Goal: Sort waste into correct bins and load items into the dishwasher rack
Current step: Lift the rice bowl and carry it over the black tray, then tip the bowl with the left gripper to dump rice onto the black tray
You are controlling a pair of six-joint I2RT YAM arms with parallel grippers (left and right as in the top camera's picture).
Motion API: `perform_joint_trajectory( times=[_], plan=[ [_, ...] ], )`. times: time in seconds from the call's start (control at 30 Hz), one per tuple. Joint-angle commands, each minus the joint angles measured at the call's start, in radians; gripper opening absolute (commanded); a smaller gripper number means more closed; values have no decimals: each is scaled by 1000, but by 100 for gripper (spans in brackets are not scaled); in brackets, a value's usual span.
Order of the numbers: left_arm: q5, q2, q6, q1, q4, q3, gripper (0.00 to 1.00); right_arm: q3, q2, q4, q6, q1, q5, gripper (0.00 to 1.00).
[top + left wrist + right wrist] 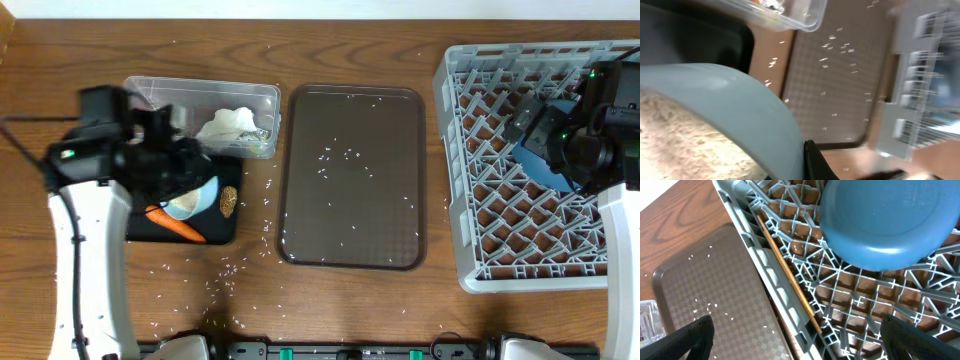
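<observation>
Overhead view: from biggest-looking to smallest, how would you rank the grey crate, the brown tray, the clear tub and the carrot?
1. Grey crate
2. Brown tray
3. Clear tub, partly hidden but clearly third
4. Carrot

Robot test bench: wooden table (350,45) carrying a dishwasher rack (452,150).

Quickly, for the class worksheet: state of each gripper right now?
Left gripper: closed on the rim of the small light-blue cup.
Right gripper: open, empty, over the upside-down blue bowl.
</observation>
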Motion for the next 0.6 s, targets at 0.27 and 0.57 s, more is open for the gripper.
perform_joint_trajectory(
  times=[0.27, 0.57],
  plan=[
    [716, 87, 485, 317, 133, -311, 7, 7, 2, -2, -1, -8, 6, 99],
    [928, 129, 537, 476, 386, -515, 6, 7, 2, -2, -1, -8, 6, 99]
  ],
)
